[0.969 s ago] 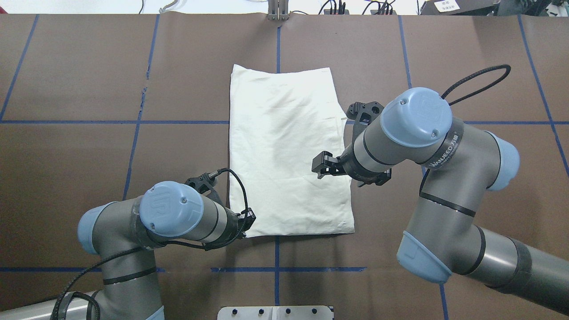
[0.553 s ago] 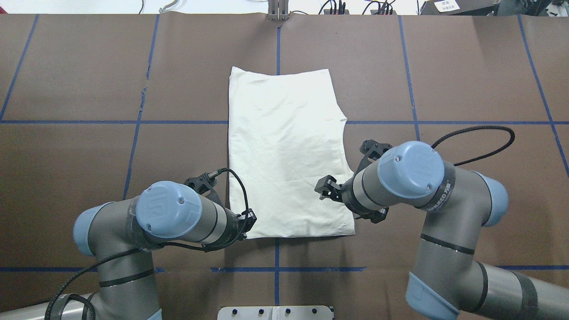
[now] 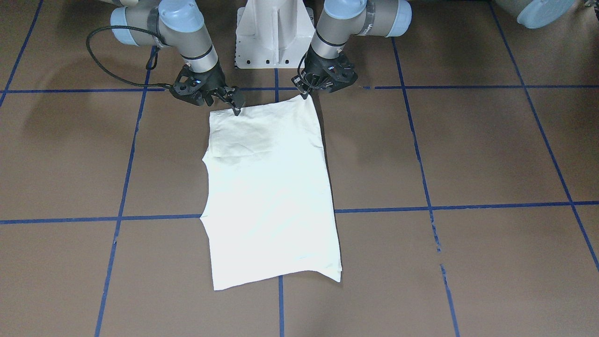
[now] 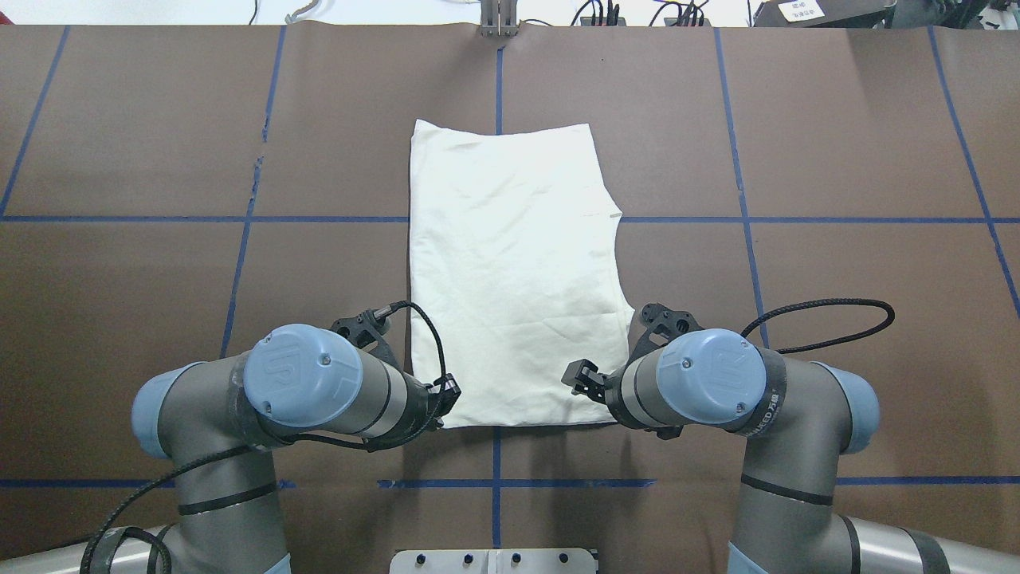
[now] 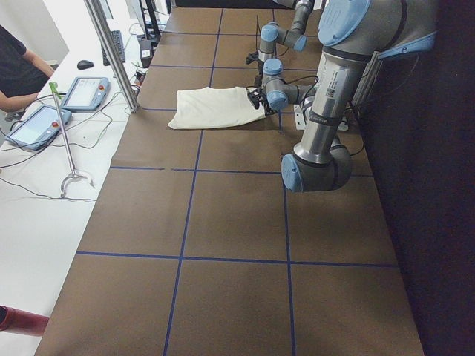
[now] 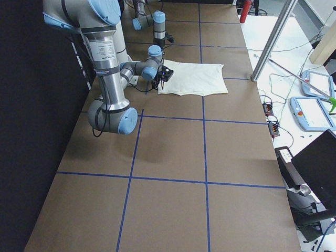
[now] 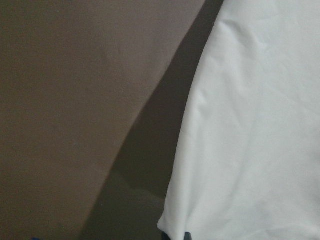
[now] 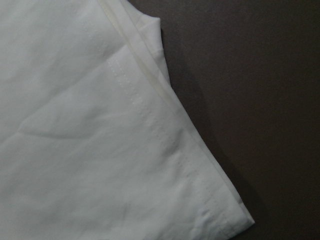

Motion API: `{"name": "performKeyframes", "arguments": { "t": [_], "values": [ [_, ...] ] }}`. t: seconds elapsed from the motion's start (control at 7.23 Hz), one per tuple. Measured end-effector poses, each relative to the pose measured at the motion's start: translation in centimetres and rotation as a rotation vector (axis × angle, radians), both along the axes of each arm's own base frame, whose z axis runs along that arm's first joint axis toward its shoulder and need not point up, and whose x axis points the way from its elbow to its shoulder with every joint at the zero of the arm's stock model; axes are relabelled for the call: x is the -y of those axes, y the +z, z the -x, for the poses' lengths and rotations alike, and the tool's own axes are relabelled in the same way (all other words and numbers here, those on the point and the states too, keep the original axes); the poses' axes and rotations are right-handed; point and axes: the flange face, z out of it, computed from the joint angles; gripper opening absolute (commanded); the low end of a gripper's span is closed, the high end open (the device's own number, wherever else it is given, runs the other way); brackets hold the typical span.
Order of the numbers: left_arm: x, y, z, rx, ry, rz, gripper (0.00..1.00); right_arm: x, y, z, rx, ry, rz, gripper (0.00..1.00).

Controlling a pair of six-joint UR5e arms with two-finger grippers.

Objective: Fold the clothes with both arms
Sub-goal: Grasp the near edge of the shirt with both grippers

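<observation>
At the 2 near corners of the T-shirt point(image 4: 510, 271), you're placing left gripper point(image 3: 306, 93) and right gripper point(image 3: 235, 106); the left is closed on the cloth, the right is open. Next, pinch with the right.

Even overhead light casts soft, blurred shadows on the brown desk point(image 3: 421, 154), the cream shirt point(image 3: 271, 196) glares near-white in the front view, and both wrist views are dim and slightly soft.

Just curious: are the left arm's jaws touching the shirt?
Yes. Front-facing view: left gripper sits over the shirt corner, jaws pinching it.
</observation>
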Motion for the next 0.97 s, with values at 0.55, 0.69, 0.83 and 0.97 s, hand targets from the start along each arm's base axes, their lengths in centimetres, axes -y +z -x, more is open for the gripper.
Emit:
{"name": "performKeyframes", "arguments": {
  "t": [0.55,0.69,0.83,0.97],
  "values": [
    [-0.1,-0.2,-0.1,-0.004,0.001,-0.001,0.0,0.8,2.1,0.9,-0.049,0.018,0.001,1.0],
    [-0.1,-0.2,-0.1,-0.004,0.001,-0.001,0.0,0.9,2.3,1.0,-0.054,0.019,0.003,1.0],
    [-0.1,-0.2,-0.1,-0.004,0.002,-0.001,0.0,0.9,2.6,1.1,-0.059,0.019,0.004,0.9],
    [-0.1,-0.2,-0.1,-0.004,0.002,-0.001,0.0,1.0,2.8,1.2,-0.064,0.02,0.006,0.49]
  ]
}}
